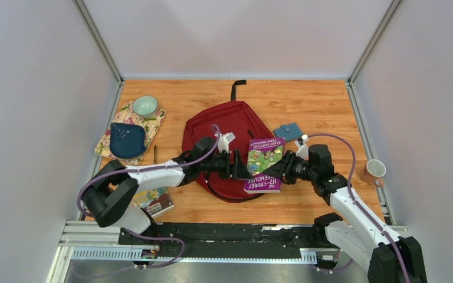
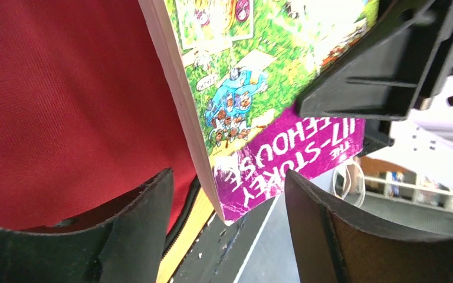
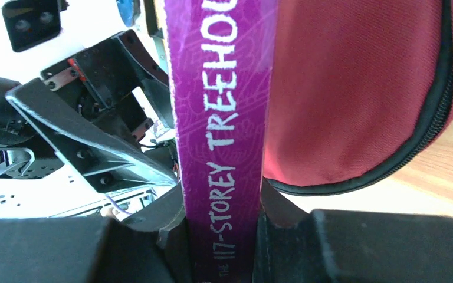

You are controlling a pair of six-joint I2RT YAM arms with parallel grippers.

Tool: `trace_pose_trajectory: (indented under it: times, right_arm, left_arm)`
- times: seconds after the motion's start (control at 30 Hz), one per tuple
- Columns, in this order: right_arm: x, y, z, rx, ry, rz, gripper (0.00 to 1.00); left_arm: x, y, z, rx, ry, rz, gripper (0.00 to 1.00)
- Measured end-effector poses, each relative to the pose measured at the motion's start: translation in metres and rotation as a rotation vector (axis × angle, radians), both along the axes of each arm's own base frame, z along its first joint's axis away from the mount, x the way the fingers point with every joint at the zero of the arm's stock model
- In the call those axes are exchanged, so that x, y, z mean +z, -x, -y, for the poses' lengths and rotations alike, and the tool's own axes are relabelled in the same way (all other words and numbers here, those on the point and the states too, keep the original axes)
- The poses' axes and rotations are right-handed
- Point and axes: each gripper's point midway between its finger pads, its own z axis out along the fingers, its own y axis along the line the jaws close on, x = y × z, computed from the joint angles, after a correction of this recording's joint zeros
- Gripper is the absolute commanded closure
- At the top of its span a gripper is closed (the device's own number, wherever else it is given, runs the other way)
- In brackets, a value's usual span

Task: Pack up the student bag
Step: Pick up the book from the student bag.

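Over tabletop [image 1: 307, 100], right claw [image 1: 277, 171] reaches left, clamping book [image 1: 264, 154].

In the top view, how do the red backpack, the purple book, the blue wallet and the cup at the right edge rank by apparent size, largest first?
1. red backpack
2. purple book
3. blue wallet and cup: they look about equal, so I leave them unranked.
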Motion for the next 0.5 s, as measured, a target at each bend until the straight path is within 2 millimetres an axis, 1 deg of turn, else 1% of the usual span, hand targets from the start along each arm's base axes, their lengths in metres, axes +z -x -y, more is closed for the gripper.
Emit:
trace_pose_trajectory:
  times: [0.2,0.3,0.37,0.43,0.5]
  right_arm:
    - [0.029,0.002,-0.004,0.027,-0.057,0.085,1.0]
    - [0.048,0.004,-0.01,0.06,-0.112,0.129,1.0]
    - [0.064,0.004,-0.013,0.08,-0.149,0.167,1.0]
    - [0.084,0.005,-0.017,0.104,-0.193,0.217,1.0]
    - [0.102,0.006,-0.019,0.124,-0.227,0.271,1.0]
  left_arm:
    - [0.054,-0.018,-0.009,0.099,0.074,0.161,0.22]
    - [0.068,-0.026,-0.011,0.133,0.107,0.2,0.22]
    - [0.074,-0.032,-0.012,0.152,0.127,0.212,0.22]
    - [0.079,-0.036,-0.013,0.168,0.147,0.211,0.21]
    - [0.088,-0.041,-0.013,0.185,0.191,0.214,0.21]
